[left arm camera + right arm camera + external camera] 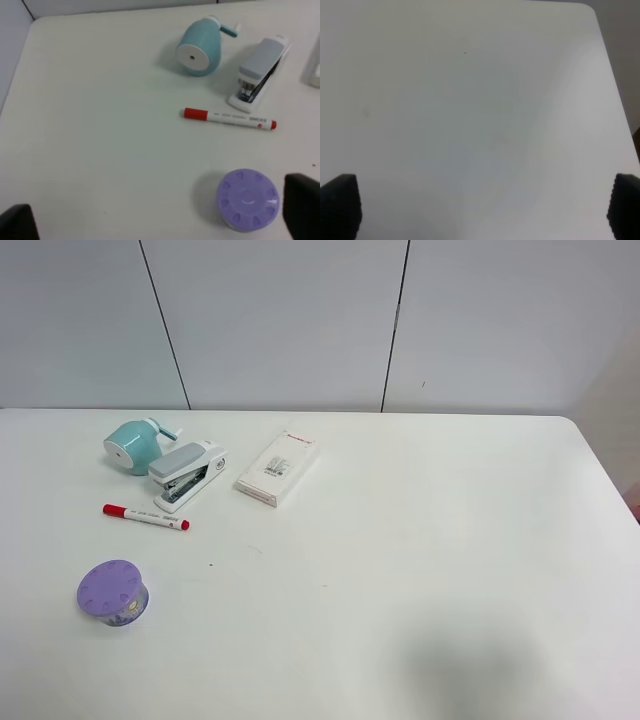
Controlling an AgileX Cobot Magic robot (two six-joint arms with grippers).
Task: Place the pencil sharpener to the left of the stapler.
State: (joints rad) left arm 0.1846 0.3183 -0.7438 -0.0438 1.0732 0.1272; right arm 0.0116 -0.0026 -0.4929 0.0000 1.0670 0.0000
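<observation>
The pencil sharpener (133, 446) already sits left of the stapler (187, 473) — we keep both sets of fingers wide apart, empty, clear.

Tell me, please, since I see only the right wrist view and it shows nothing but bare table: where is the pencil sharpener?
Observer: The pencil sharpener lies at the table's far left, just left of the stapler.
Operator: Is anything else nearby?
Observer: Yes, a red-capped marker lies in front of the stapler, nearer the camera.
Operator: And is the left tool close to them?
Observer: No. The left tool is open, and its view shows it holding nothing. A purple container sits just beside one fingertip.
</observation>
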